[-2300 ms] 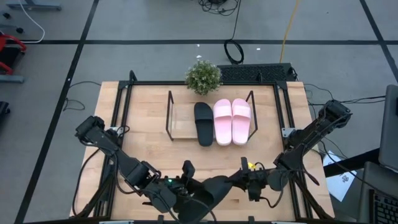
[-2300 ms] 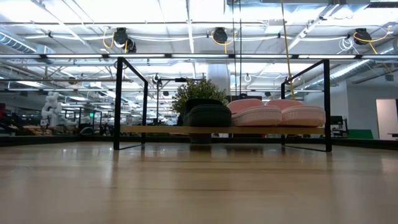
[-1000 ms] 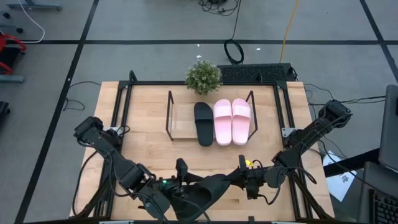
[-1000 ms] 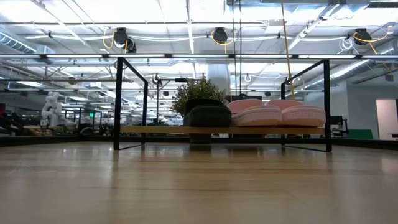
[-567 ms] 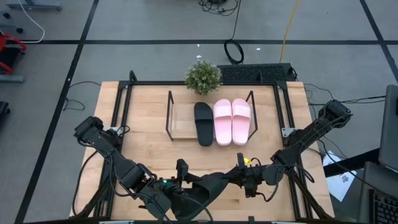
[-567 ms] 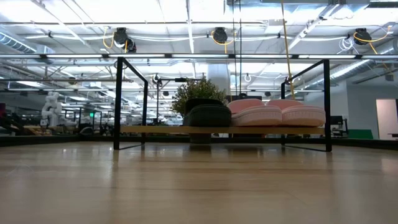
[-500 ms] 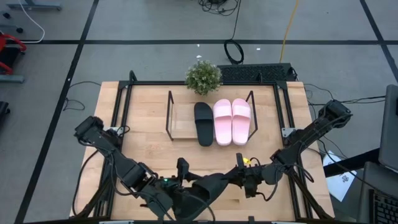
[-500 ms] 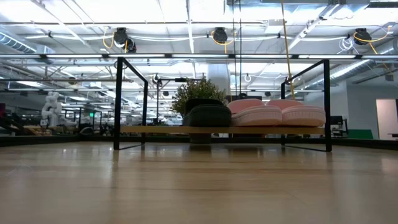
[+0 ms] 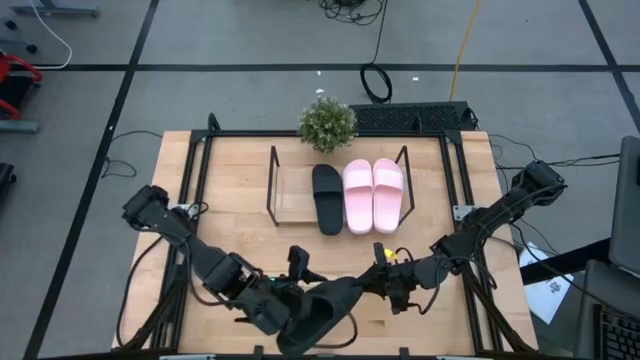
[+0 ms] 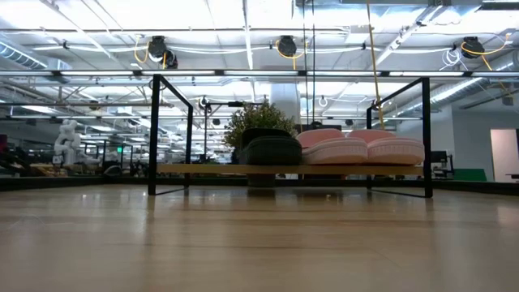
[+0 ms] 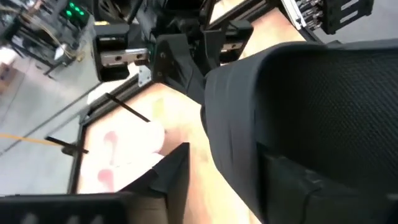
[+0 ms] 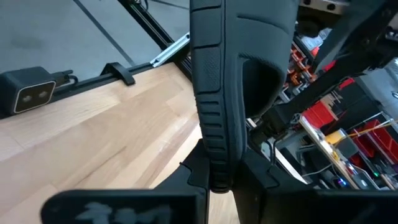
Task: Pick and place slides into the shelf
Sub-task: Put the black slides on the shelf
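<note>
Counter (image 9: 230, 235) of pale wood seen from above, its near edge crowded by two dark arms meeting over one black slide (image 9: 318, 312). Nearest, the left gripper (image 9: 290, 300) and the right gripper (image 9: 385, 283) both sit against that slide, one at each end. The right wrist view, closest of all, shows this slide's ribbed sole edge (image 12: 214, 93) running between the right jaws, which are clamped on it. The left wrist view shows the slide's wide strap (image 11: 311, 118) filling most of the picture, with the left jaws closing on it, and blurred pink shapes beyond. Farther back, mid-counter, stands the shelf (image 9: 285, 205) with thin black wire sides. On its board lie a second black slide (image 9: 326, 197) and, just beside it, two pink slides (image 9: 373, 195) side by side. The low view misses both arms entirely; it shows the shelf (image 10: 166, 134), the black slide (image 10: 268, 149) and pink slides (image 10: 361, 148) in profile, and the plant behind. Beyond the shelf, at the counter's far edge, sits a small potted plant (image 9: 327, 123).
</note>
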Robot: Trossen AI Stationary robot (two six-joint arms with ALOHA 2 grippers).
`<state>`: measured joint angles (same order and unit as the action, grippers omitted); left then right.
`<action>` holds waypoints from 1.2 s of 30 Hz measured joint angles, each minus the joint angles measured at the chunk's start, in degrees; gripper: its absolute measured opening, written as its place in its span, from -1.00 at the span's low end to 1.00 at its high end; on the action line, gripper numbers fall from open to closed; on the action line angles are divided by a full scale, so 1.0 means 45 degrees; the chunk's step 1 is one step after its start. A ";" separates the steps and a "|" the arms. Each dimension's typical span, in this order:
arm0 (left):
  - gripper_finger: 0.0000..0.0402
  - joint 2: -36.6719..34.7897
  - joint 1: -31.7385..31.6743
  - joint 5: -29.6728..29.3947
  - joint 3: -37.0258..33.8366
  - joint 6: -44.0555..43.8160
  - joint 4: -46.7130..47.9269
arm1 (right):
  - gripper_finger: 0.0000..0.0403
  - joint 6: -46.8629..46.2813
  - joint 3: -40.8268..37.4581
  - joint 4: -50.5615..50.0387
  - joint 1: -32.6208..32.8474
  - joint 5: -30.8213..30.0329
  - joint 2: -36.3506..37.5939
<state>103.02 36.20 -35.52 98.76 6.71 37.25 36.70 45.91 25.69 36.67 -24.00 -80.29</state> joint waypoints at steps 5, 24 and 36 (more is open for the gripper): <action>-0.53 0.0121 -0.0225 0.0173 -0.0015 0.0138 0.0122 | -0.86 -0.0003 0.0000 -0.0049 0.0000 -0.0023 0.0000; -0.99 0.0069 0.0621 -0.3885 -0.0019 0.0838 0.0306 | -0.31 -0.2458 0.0072 0.0126 0.0023 -0.3405 0.0029; -1.00 -0.0050 0.1194 -0.6056 0.0273 -0.0673 0.1767 | 0.03 -0.2140 0.0010 0.0209 0.0058 -0.5652 0.0004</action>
<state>102.79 41.57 -62.77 99.99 3.68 45.20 27.06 45.95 26.63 36.93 -49.43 -80.28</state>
